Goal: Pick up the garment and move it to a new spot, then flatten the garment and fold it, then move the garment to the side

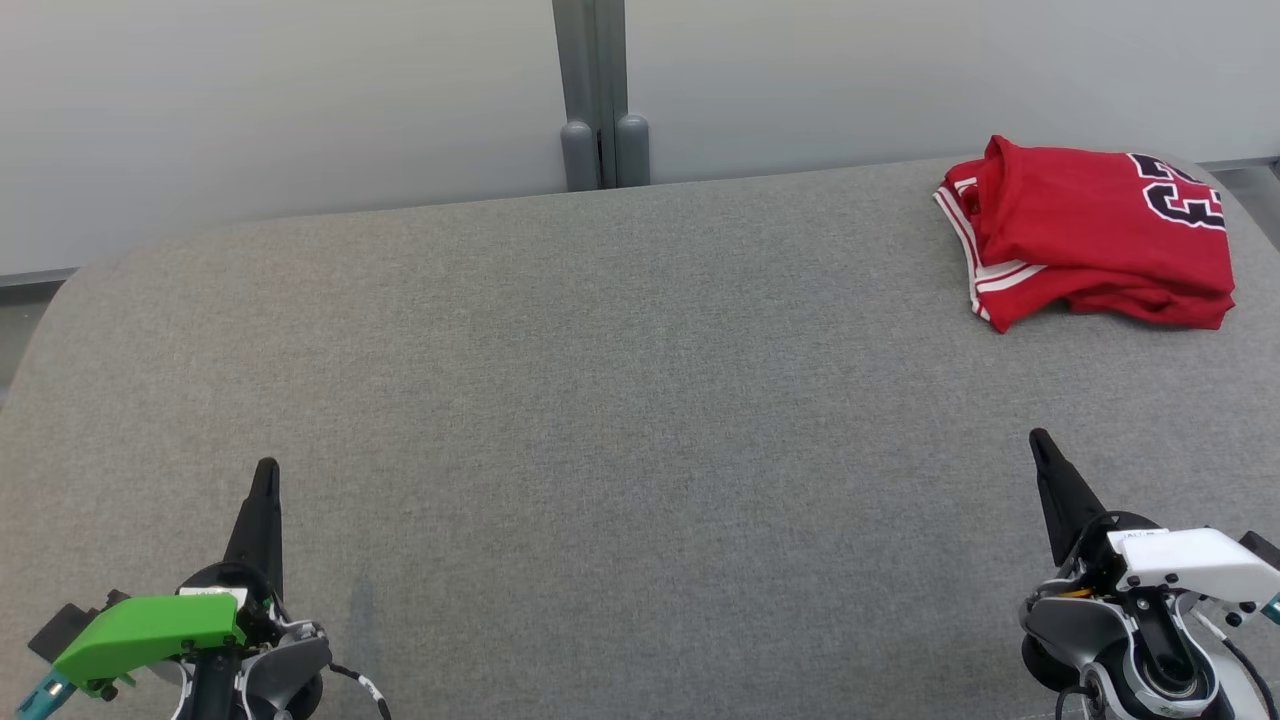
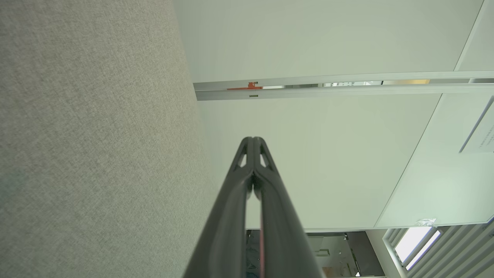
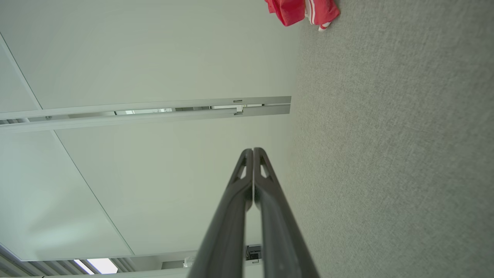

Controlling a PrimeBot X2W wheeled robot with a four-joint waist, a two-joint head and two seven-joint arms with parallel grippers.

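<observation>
Head view: the folded red fabric jersey [image 1: 1090, 235] lies at the far right corner of the grey textile worktop [image 1: 600, 350], well apart from my left pincer [image 1: 266, 478] and right pincer [image 1: 1040, 445]. Left wrist view: tips pressed together, empty. Right wrist view: likewise. A nudge could slide the jersey off.

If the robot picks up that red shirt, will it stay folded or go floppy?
Probably floppy: the red shirt is soft cloth in loose folds, so lifted by one edge it would likely sag open. It looks thin, so probably light. Pushed, it may bunch up, since the grey surface looks like rough fabric.
</observation>
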